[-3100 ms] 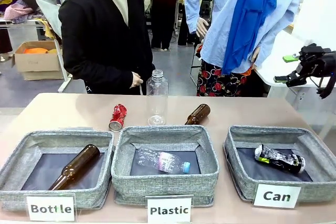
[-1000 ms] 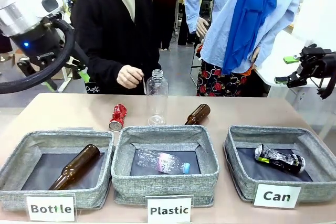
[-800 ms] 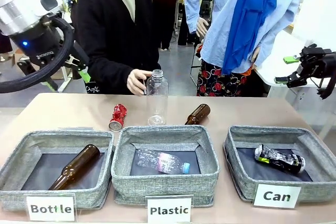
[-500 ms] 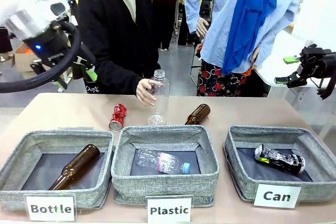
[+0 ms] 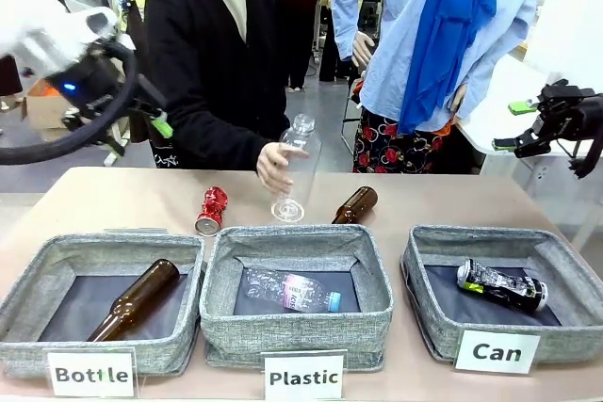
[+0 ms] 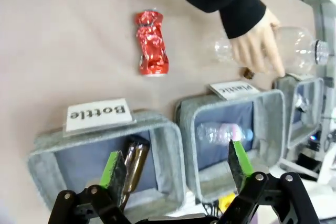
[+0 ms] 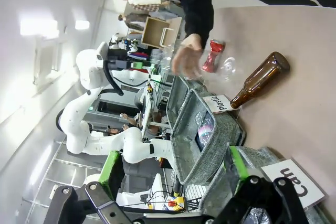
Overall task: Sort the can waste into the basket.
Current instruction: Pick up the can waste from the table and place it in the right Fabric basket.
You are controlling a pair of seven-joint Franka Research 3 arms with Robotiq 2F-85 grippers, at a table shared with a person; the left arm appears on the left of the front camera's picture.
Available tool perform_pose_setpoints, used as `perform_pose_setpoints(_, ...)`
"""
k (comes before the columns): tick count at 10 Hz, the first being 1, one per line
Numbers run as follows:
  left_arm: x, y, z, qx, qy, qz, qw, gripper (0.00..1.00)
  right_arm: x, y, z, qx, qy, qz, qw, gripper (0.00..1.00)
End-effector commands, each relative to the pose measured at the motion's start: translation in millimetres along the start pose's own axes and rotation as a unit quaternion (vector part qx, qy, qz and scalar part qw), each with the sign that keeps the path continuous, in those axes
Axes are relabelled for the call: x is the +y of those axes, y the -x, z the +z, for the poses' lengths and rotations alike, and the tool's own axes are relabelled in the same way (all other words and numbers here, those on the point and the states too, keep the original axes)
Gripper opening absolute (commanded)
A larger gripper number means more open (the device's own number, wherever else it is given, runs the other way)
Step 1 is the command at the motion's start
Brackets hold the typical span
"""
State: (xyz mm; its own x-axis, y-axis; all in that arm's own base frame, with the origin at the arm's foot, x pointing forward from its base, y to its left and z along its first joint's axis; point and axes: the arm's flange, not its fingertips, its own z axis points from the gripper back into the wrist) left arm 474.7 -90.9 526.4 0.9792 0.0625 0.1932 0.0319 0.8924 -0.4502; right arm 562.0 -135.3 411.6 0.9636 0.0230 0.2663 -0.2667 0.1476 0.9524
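Left end effector point(image 6: 175, 157) and right end effector point(image 7: 173, 165) both gape wide, empty, touching nothing.

The table point(image 5: 113, 197) holds Bottle bin point(image 5: 104, 244), Plastic bin point(image 5: 236, 322), Can basket point(image 5: 490, 234) — behind them, a red can point(image 5: 211, 210) and brown bottle point(image 5: 355, 204).

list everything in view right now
baskets: 3, grey, front row: Bottle basket, Plastic basket, Can basket
red can: 1, red, on table behind baskets
dark can: 1, blue-black, in Can basket
brown bottles: 2, brown, one in Bottle basket, one on table
clear bottles: 2, clear, one in Plastic basket, one tilted in person's hand
person's hand: 1, gripping tilted bottle
left gripper: 1, black, fingers open, high at left
right gripper: 1, black, fingers open, far right
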Motion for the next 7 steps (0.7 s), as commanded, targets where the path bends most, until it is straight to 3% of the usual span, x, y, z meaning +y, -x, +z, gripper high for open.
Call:
perform_pose_setpoints(1, 50.1, 39.9, 61.8, -0.005, 0.054, -0.004, 0.999, 1.0, 2.7, -2.9, 1.0, 0.006, -0.003, 0.009, 1.0, 1.0)
perform_pose_setpoints(3, 89.6, 60.1, 83.3, -0.021, 0.087, 0.012, 0.996, 1.0, 2.7, -2.9, 1.0, 0.006, -0.003, 0.009, 1.0, 1.0)
perform_pose_setpoints(4, 93.3, 62.2, 80.4, -0.022, 0.082, 0.02, 0.996, 1.0, 2.7, -2.9, 1.0, 0.006, -0.003, 0.009, 1.0, 1.0)
perform_pose_setpoints(7, 71.2, 42.9, 59.0, -0.015, 0.061, 0.005, 0.998, 1.0, 2.7, -2.9, 1.0, 0.006, -0.003, 0.009, 1.0, 1.0)
